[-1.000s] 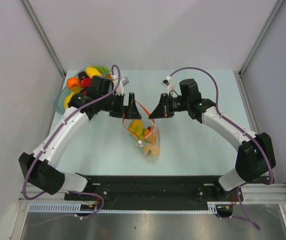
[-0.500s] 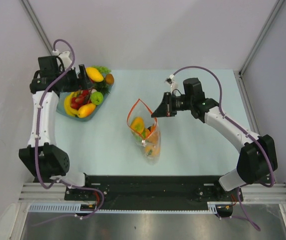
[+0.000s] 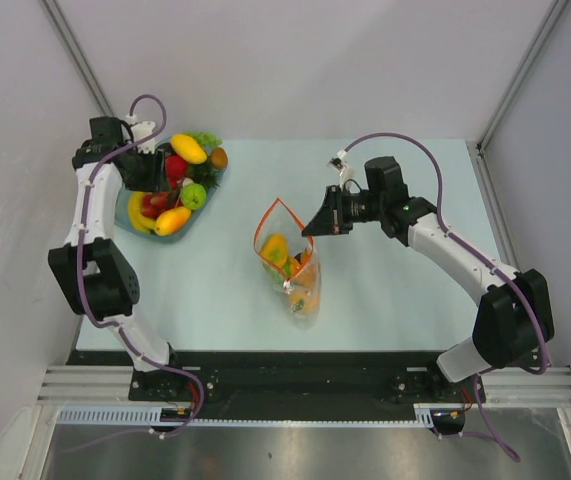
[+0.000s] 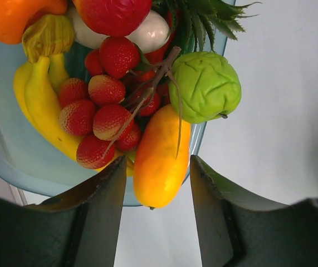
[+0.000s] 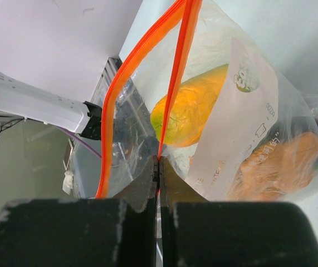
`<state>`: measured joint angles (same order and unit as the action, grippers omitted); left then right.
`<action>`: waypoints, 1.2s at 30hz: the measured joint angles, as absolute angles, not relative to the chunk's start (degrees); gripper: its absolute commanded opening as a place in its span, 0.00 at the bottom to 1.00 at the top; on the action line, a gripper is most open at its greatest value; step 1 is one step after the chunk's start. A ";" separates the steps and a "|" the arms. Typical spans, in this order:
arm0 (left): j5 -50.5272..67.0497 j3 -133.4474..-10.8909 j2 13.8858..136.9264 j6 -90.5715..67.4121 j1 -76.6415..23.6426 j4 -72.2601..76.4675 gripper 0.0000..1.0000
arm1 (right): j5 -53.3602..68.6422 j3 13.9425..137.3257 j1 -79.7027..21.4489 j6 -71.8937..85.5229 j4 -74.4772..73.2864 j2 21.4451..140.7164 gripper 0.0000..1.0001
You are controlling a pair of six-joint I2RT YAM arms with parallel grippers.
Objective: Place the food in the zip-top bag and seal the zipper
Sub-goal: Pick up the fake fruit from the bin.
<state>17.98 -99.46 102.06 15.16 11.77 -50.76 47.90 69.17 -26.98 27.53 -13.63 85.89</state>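
Note:
The zip-top bag (image 3: 290, 265) stands mid-table, mouth open, with yellow and orange food inside (image 5: 195, 114). My right gripper (image 3: 310, 228) (image 5: 159, 161) is shut on the right side of the red-orange zipper (image 5: 175, 67) and holds that edge up. More food fills the bluish dish (image 3: 125, 215) at the far left: an orange mango (image 4: 159, 156), a green fruit (image 4: 206, 86), strawberries (image 4: 100, 111) and a banana (image 4: 39, 100). My left gripper (image 3: 153, 178) (image 4: 159, 169) hangs over the dish, open. Its jaws are well above the fruit, with nothing between them.
The dish (image 4: 14, 161) sits near the table's left edge, close to the left wall. A red apple (image 4: 114, 14) and a yellow fruit (image 3: 188, 148) lie at its far side. The left arm rises steeply along the left edge.
My left arm swung from the bag's mouth to the dish, came lower over the fruit, and its jaws narrowed. The right gripper and the bag barely moved.

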 measured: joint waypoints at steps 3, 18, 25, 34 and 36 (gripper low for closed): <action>18.22 -99.70 102.91 16.62 11.77 -51.13 0.54 | 47.90 69.19 -26.98 27.33 -13.74 85.91 0.00; 18.52 -104.40 105.49 17.17 6.98 -49.91 0.73 | 47.88 69.19 -27.44 27.31 -13.91 86.96 0.00; 13.02 -121.25 114.39 16.14 -4.95 -45.10 0.75 | 47.86 69.23 -27.57 27.29 -14.52 87.74 0.00; 5.56 -129.67 126.96 15.51 -7.29 -41.15 0.77 | 47.83 69.23 -27.57 26.72 -15.62 87.77 0.00; 4.14 -128.42 127.81 15.53 -7.27 -39.97 0.77 | 47.86 69.25 -27.53 26.70 -15.64 87.88 0.00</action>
